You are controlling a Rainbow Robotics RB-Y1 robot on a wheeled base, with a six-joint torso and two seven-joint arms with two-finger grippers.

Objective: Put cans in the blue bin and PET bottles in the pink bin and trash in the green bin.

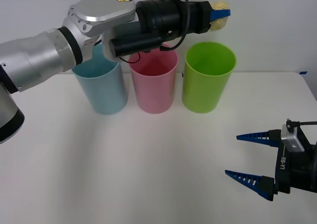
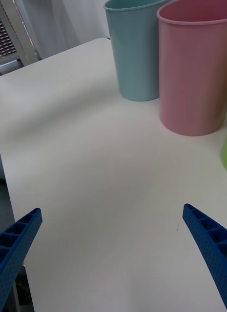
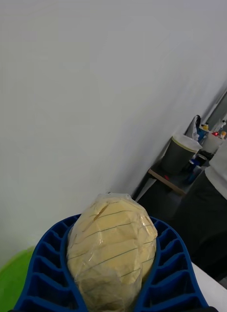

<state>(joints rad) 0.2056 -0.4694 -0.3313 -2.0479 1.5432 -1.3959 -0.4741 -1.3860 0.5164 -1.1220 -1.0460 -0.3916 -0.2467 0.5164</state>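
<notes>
the front view shows three tall, smooth, slightly tapered plastic bins in a row near the far edge of the white table: the light-blue bin, the pink bin and the lime-green bin, pink standing between the other two. the left gripper hangs in the air above the lime-green bin's rim, reaching across over the blue and pink ones. its wrist view gives what the front view barely does: the ribbed blue fingers curve tightly round the small pale-yellow wrinkly ball of translucent wrap, clamping it from both sides, with a sliver of green rim below. the right gripper sits low near the table's near right corner, its ribbed blue fingers spread wide apart and grasping nothing; its wrist view looks across bare tabletop to the blue and pink bins.
</notes>
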